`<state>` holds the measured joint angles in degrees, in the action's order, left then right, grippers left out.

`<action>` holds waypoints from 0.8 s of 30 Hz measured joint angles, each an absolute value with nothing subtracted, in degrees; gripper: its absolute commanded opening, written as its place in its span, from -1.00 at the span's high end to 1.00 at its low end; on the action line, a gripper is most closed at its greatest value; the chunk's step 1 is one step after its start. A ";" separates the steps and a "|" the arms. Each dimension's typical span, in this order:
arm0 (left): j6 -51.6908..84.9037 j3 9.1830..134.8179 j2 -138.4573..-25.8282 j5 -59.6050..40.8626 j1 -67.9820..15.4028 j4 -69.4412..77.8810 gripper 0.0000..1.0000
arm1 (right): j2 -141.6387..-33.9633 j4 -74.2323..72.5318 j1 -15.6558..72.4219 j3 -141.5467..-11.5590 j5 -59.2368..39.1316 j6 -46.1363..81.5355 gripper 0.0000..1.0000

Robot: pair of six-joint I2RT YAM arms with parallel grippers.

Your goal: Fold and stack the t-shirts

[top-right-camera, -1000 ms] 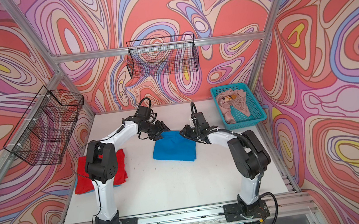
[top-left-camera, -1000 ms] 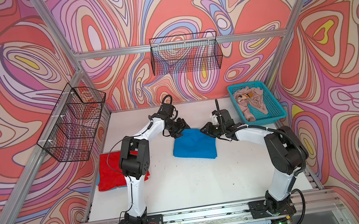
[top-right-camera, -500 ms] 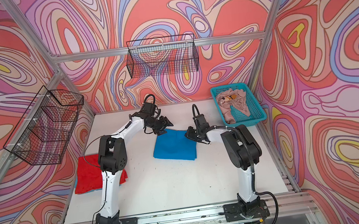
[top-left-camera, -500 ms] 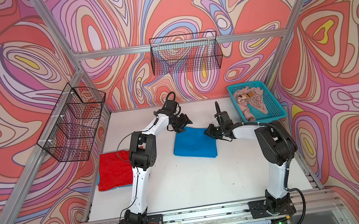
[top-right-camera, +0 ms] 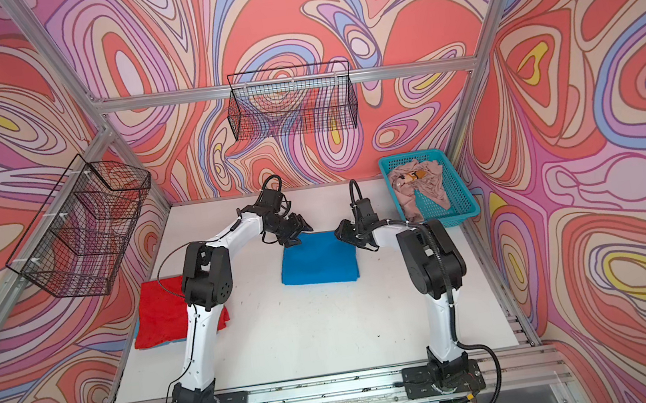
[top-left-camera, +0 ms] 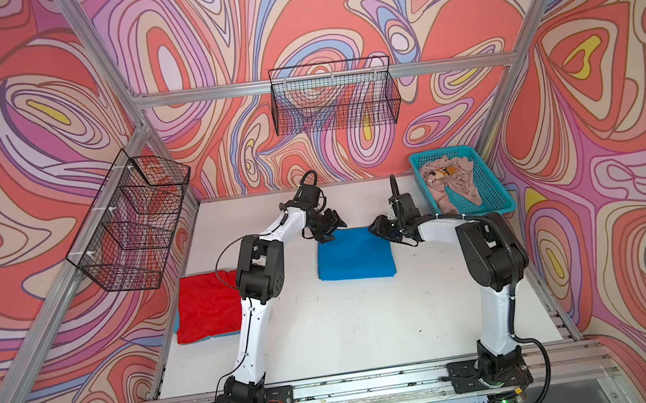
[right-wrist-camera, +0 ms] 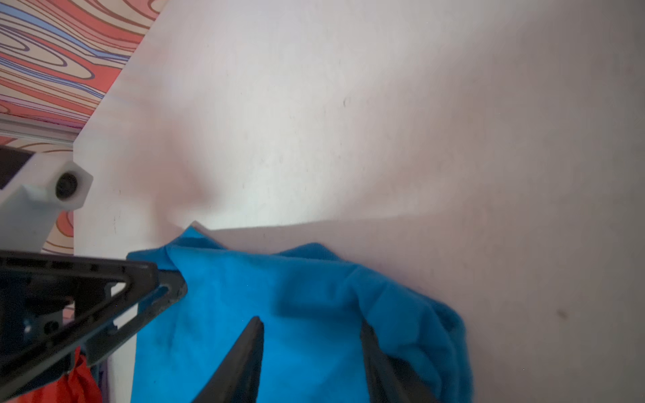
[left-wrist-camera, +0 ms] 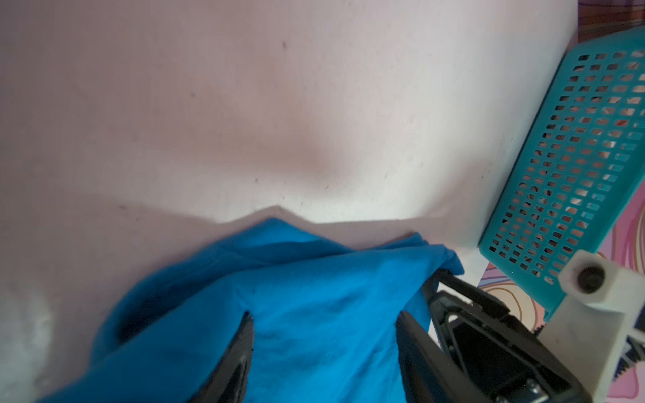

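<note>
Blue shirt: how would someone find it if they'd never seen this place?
Find the white table inside the swirly walls. Near its middle, toward the back, lies the blue shirt, folded into a rectangle. The red shirt sits at the left edge and the beige shirt is crumpled in the basket, so it's the only blue one lying alone.

Blue t-shirt [top-left-camera: 355, 254]: folded to a flat rectangle, table [top-left-camera: 349, 325] centre. Red t-shirt [top-left-camera: 206, 306]: folded, flat, at the left edge, a blue strip showing beneath, possibly another garment. Beige-pink printed t-shirt [top-left-camera: 451, 182]: crumpled, unfolded, in the basket [top-left-camera: 490, 194].
</note>
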<state>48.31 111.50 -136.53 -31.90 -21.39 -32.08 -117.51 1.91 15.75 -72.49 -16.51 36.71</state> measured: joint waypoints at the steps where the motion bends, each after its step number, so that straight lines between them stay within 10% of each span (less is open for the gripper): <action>1: 48.40 110.54 -136.00 -31.92 -21.39 -31.48 -0.35 | -117.67 1.83 15.70 -72.58 -16.43 36.49 0.02; 24: 55.51 72.66 -107.96 -32.23 -23.31 -18.26 -0.59 | -98.39 5.89 16.67 -54.65 -22.28 36.14 -0.11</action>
<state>55.51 72.66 -107.96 -32.23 -23.31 -18.26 -98.39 5.89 16.67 -54.65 -22.28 36.14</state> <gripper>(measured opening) 0.746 0.556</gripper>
